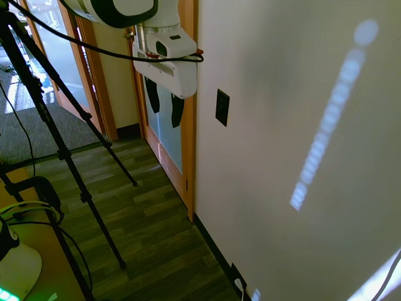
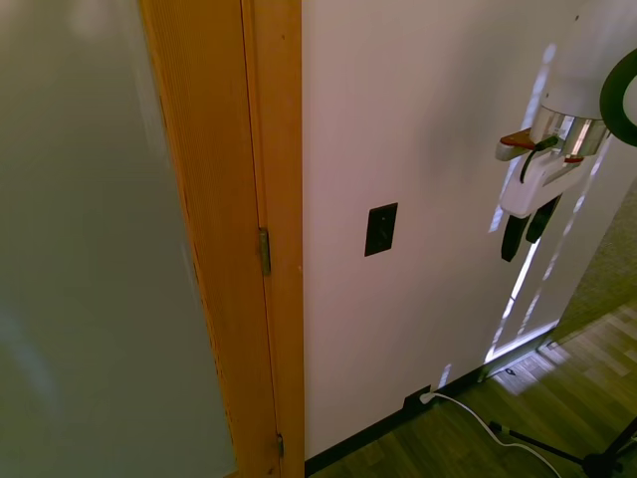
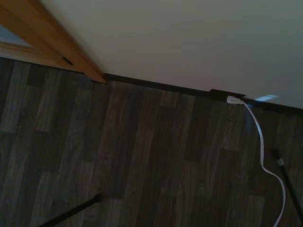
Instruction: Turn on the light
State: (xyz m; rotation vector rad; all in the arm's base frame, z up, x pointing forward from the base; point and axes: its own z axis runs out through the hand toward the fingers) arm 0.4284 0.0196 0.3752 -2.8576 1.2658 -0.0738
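Note:
The light switch (image 1: 222,107) is a small black upright plate on the white wall, just past the wooden door frame; the second exterior view shows the switch (image 2: 380,229) at mid height. No lamp is in view. My gripper (image 1: 165,106) hangs in the air pointing down, level with the switch and off the wall, in front of the door frame. Its two dark fingers stand apart, open and holding nothing. In the second exterior view the gripper (image 2: 528,231) is well to the right of the switch. The wrist view shows mostly floor and the wall's base.
A wooden door frame (image 1: 188,125) with a frosted glass door borders the wall. Low on the wall sits a dark outlet plate (image 3: 227,93) with a white plug (image 3: 234,100) and a white cable trailing over the dark wood floor (image 3: 142,156).

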